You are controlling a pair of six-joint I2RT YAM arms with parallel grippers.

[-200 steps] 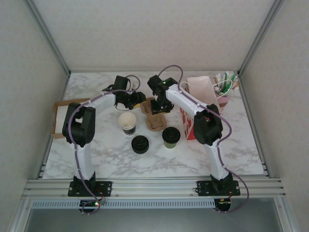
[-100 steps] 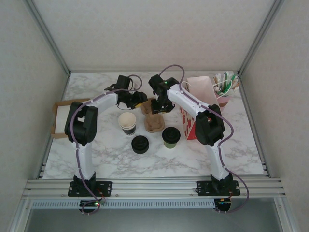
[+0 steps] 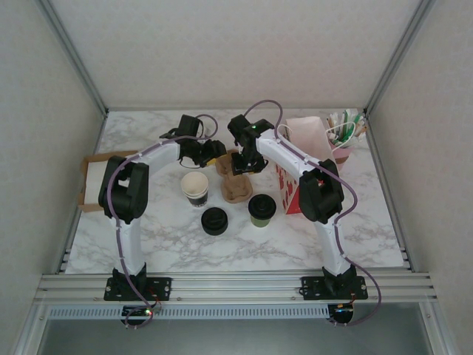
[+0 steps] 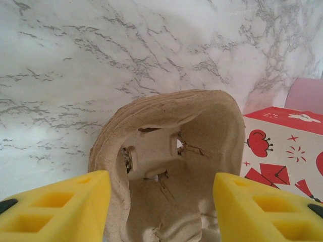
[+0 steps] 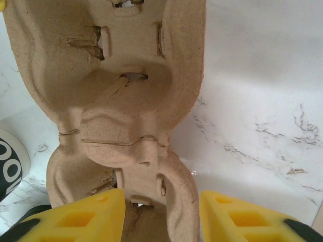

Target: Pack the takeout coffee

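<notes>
Barely anything has shifted. The left gripper [image 4: 161,212] straddles the pulp cup carrier [image 3: 236,188], grip unclear, while the right gripper [image 5: 162,217] is open over it. The takeout coffee [image 3: 261,209] stands beside it, still unpacked.

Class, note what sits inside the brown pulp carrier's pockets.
Nothing visible: the carrier pockets look bare; the takeout coffee stands outside on the table. The right tool hides part of one end.

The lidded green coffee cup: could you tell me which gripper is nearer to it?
Right. The right gripper is just beyond the takeout coffee, at the cup carrier; the left gripper is farther, beyond and left.
</notes>
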